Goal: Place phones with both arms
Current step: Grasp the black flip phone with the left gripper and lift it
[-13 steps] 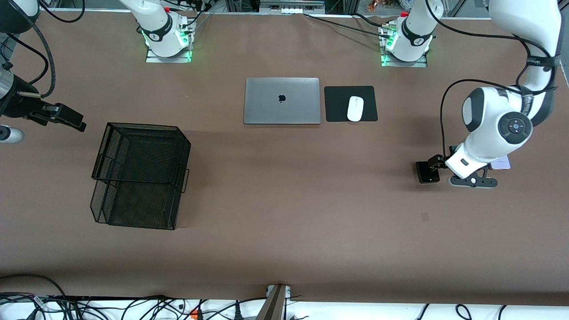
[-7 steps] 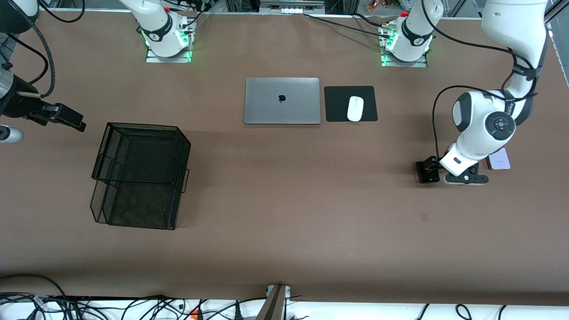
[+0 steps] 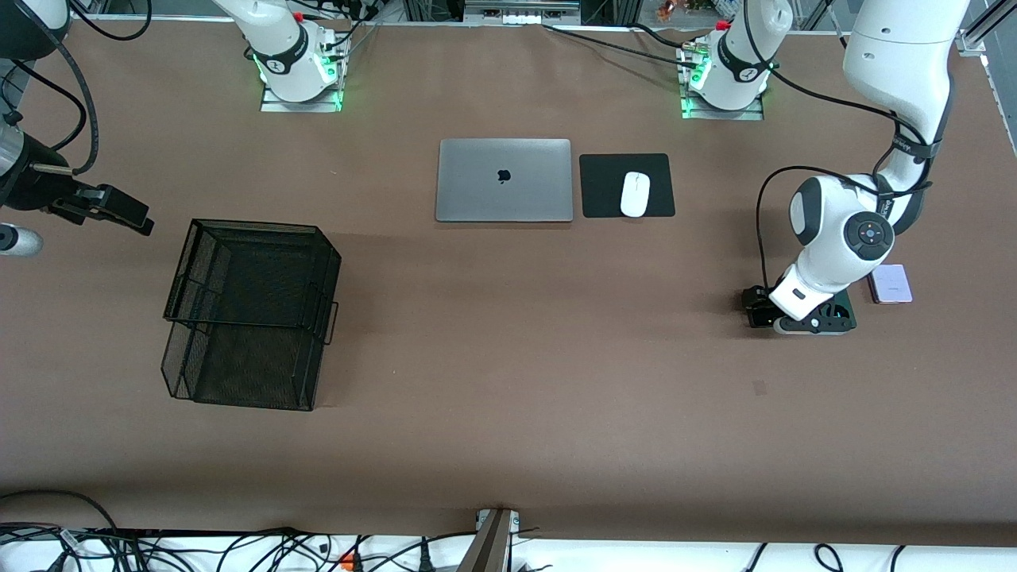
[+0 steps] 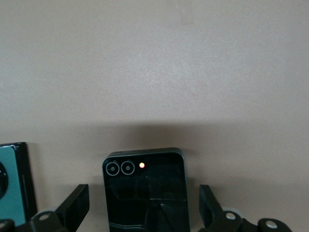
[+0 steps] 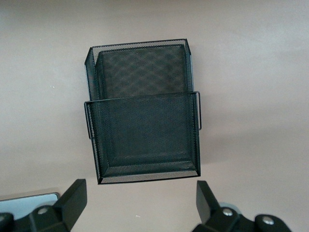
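Note:
The small black phone (image 4: 145,191) lies flat on the table between the fingers of my open left gripper (image 4: 143,205), with a gap on each side. In the front view the left gripper (image 3: 767,306) hangs low over this black phone (image 3: 760,321). Beside it, the dark green phone (image 3: 847,308) (image 4: 10,182) is partly hidden under the left arm's wrist. The pale lilac phone (image 3: 890,284) lies just past the green one, toward the left arm's end. My right gripper (image 3: 131,216) (image 5: 140,205) waits open and empty, up at the right arm's end of the table.
A black two-tier mesh tray (image 3: 254,229) (image 5: 142,99) stands toward the right arm's end. A closed grey laptop (image 3: 504,180) and a white mouse (image 3: 635,194) on a black pad (image 3: 604,187) lie near the arms' bases.
The left arm has lowered its gripper over the black phone. The lilac phone is now uncovered. The right arm has not moved.

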Robot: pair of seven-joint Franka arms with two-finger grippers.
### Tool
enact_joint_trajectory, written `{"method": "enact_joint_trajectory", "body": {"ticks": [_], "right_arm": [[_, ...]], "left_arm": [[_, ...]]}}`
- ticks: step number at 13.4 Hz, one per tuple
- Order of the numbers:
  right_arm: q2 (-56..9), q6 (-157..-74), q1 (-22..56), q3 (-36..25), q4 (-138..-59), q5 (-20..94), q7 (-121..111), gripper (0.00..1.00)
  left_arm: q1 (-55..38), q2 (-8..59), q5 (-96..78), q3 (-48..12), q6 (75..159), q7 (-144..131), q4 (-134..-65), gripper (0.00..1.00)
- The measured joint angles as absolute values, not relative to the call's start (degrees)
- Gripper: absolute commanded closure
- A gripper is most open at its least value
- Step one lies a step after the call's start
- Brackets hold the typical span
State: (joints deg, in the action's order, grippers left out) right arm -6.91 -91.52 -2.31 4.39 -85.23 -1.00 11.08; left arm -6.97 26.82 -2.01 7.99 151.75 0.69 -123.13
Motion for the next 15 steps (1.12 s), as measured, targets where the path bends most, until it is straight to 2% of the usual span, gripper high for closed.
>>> {"method": "enact_joint_trajectory", "body": {"ticks": [10, 12, 13, 15], "right_arm": [[-6.9, -91.5, -2.3, 4.3, -85.2, -1.0, 11.1, 0.00], [-6.9, -91.5, -2.3, 4.3, -85.2, -1.0, 11.1, 0.00], [-6.9, -91.5, -2.3, 4.3, -85.2, -1.0, 11.1, 0.00], [-6.9, -91.5, -2.3, 4.3, -85.2, -1.0, 11.1, 0.00]], "left_arm": [[-6.9, 28.9, -6.6, 7.9, 152.8, 0.3, -123.1, 0.00], [-6.9, 29.3, -7.1, 7.9, 153.0, 0.2, -123.1, 0.18], [-6.9, 29.6, -8.5, 7.9, 153.3, 0.2, -123.1, 0.35], [-6.9, 29.5, -9.7, 7.9, 154.0, 0.2, -123.1, 0.76]]}}
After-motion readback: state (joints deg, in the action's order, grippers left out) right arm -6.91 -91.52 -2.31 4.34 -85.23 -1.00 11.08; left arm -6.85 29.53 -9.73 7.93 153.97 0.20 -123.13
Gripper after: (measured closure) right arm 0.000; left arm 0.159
